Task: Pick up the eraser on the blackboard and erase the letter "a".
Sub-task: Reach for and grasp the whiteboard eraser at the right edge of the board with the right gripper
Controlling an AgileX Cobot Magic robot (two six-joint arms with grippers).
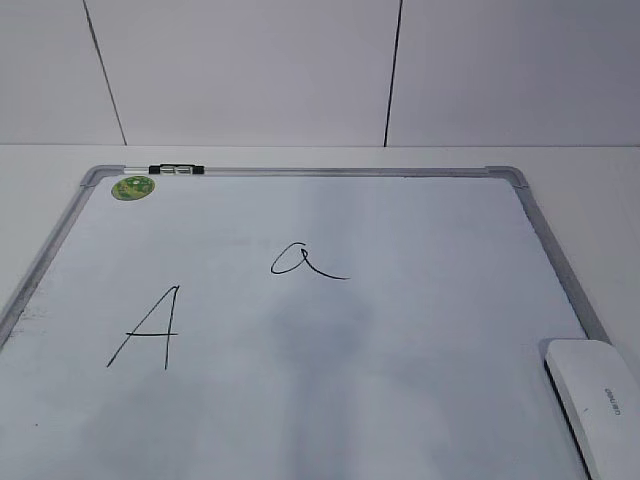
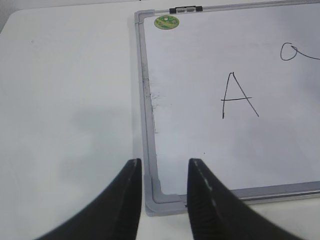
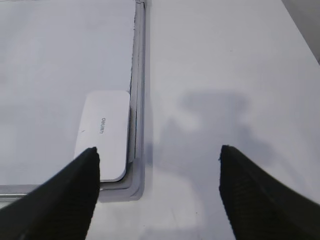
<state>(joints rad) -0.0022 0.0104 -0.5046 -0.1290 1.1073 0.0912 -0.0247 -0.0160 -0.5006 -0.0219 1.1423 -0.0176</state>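
Nothing is done yet: the eraser lies untouched in the whiteboard's near right corner, the letter "a" is intact mid-board, and my right end effector and left end effector hover spread and empty.

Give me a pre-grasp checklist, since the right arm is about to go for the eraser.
1. Oblong white plastic eraser lies flat on the grey-framed white dry-erase board, by its right frame: ok.
2. Right gripper open and empty: ok.
3. Right gripper centred over eraser: not ok, eraser sits by the left finger.
4. Small cursive letter "a" intact: ok.
5. Left gripper clear of the lettering: ok.
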